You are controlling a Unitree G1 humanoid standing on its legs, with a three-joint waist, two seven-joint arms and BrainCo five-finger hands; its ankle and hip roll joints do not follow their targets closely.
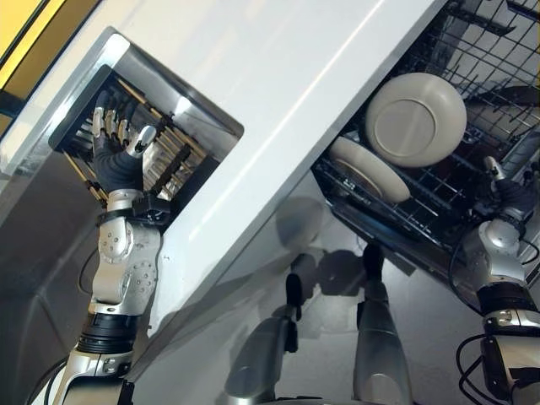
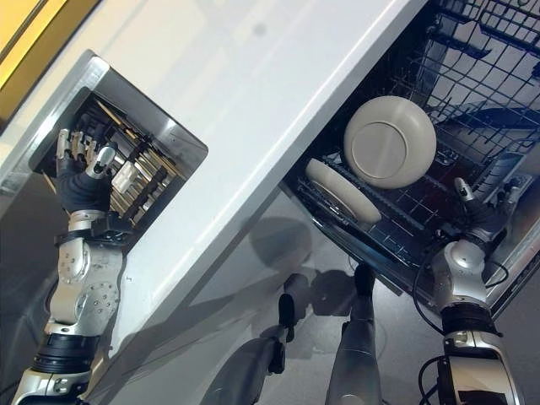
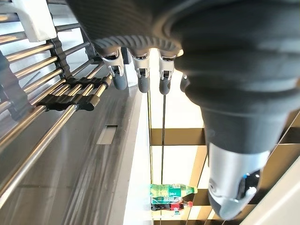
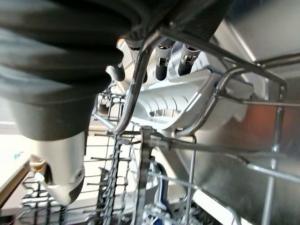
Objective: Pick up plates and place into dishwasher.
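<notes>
Currently two cream plates sit in the dishwasher's lower rack, at about 2 o'clock in the head views: one plate leans with its underside and foot ring facing the camera, and the second plate stands on edge just beside it toward 8 o'clock, the two looking close or touching. Left hand is at 10 o'clock, over the drying rack in the sink, fingers straight and relaxed against the metal rods, holding nothing. Right hand is at 3 o'clock at the lower rack's near edge; its wrist view shows fingers hanging straight over a rack wire, no plate in them. White panel runs diagonally between the two hands. Handling, as a judgement: the plates look glazed ceramic, so stiff, moderately heavy, slippery and liable to chip against the wires or each other. Best hold would be at the rim, thumb on one face and fingers on the other, well clear of the tines. The foot ring gives little purchase. Any reseating should be slow, with the rim lowered between tines, not dropped.
</notes>
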